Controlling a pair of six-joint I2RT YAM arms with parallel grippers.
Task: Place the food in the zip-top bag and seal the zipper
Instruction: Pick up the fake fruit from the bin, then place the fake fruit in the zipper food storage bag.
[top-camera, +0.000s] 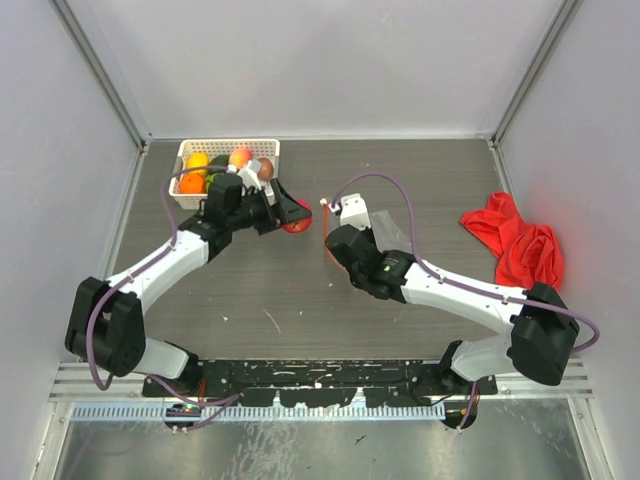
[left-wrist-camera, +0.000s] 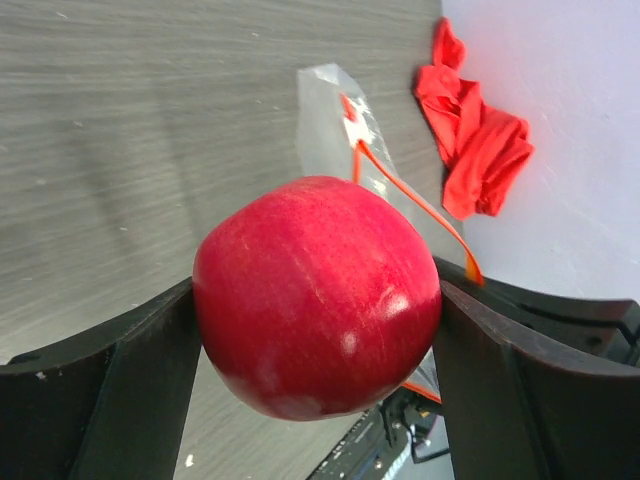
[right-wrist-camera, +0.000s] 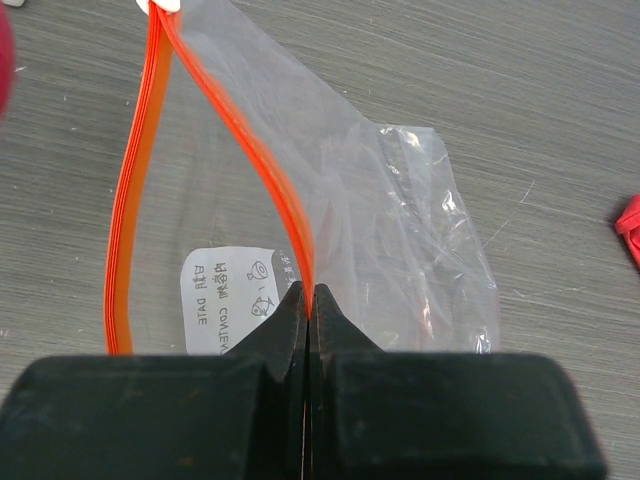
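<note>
Grey wood-grain covered the desk (top-camera: 300, 300), which pale walls bounded at 9, 12 and 3 o'clock; the arm bases sat along the 6 o'clock edge. In the top view, the widest stretch of bare grain ran from the centre down toward 6 o'clock, between the two forearms. A narrower band lay along the back edge from 12 to 2 o'clock.

The white lattice basket (top-camera: 188, 150) stood in the 11 o'clock corner, near the back and left walls. It held a yellow fruit (top-camera: 198, 160), an orange fruit (top-camera: 192, 183), a peach-pink fruit (top-camera: 240, 157) and a brown fruit (top-camera: 263, 168). A dark green one showed partly behind the left arm.

The left pincer (top-camera: 291, 217) was clamped on the red fruit (left-wrist-camera: 315, 295), one finger on each side. It held the fruit near the desk's centre, just at 9 o'clock of the bag's mouth and apart from it.

The zip-top bag (right-wrist-camera: 400, 230) lay a little to 1 o'clock of centre. The two strips of the zipper (right-wrist-camera: 120, 250) were spread apart, and the white slider tab (top-camera: 325, 203) sat at their far end. The right pincer (right-wrist-camera: 308, 300) was shut tight on one strip. A white printed label (right-wrist-camera: 225, 300) showed on the film.

The red cloth (top-camera: 515, 240) lay crumpled at 3 o'clock, close to the right wall and well apart from the bag.
</note>
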